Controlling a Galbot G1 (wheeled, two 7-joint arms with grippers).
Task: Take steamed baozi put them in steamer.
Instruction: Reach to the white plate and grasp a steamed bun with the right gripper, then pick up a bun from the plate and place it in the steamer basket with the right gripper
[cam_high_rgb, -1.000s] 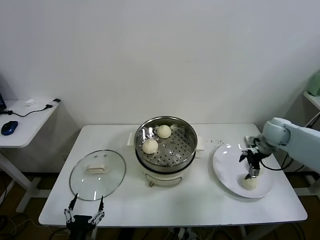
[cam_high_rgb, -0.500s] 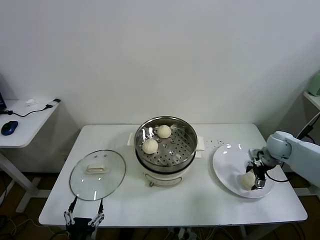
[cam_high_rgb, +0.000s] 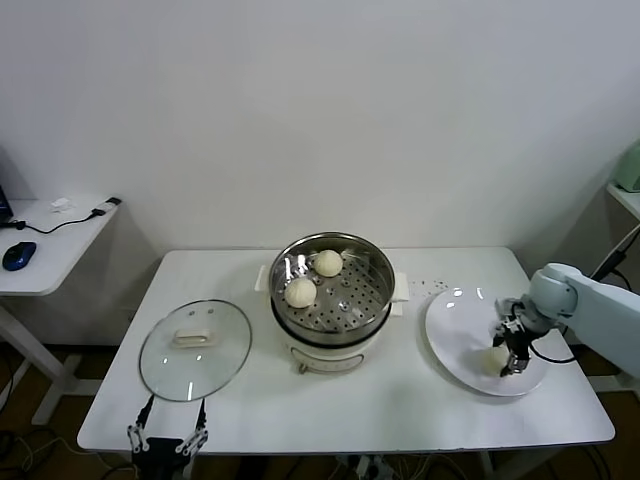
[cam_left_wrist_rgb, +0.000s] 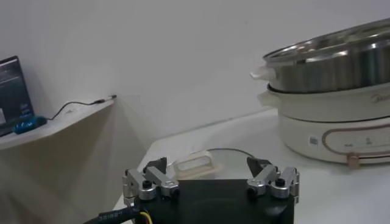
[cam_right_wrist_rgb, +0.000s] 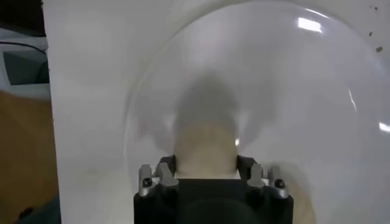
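Observation:
The steel steamer (cam_high_rgb: 332, 290) on its cream base stands mid-table and holds two cream-white baozi (cam_high_rgb: 300, 291) (cam_high_rgb: 328, 262) on its perforated tray. A third baozi (cam_high_rgb: 495, 359) lies on the white plate (cam_high_rgb: 455, 320) at the right. My right gripper (cam_high_rgb: 508, 352) is down on the plate. In the right wrist view its fingers (cam_right_wrist_rgb: 166, 170) are closing on both sides of that baozi (cam_right_wrist_rgb: 205, 149), which still rests on the plate (cam_right_wrist_rgb: 292, 91). My left gripper (cam_high_rgb: 167, 438) is parked open and empty at the table's front edge. Its wrist view shows the gripper (cam_left_wrist_rgb: 210, 171) and the steamer (cam_left_wrist_rgb: 332, 67) beyond.
The flat glass lid (cam_high_rgb: 195, 348) lies on the table left of the steamer, just behind my left gripper. A side table with a blue mouse (cam_high_rgb: 19, 255) stands at far left. The right table edge runs close past the plate.
My right gripper has come down from above the plate's baozi to plate level and is closing its fingers around it. The left arm and the steamer have not moved.

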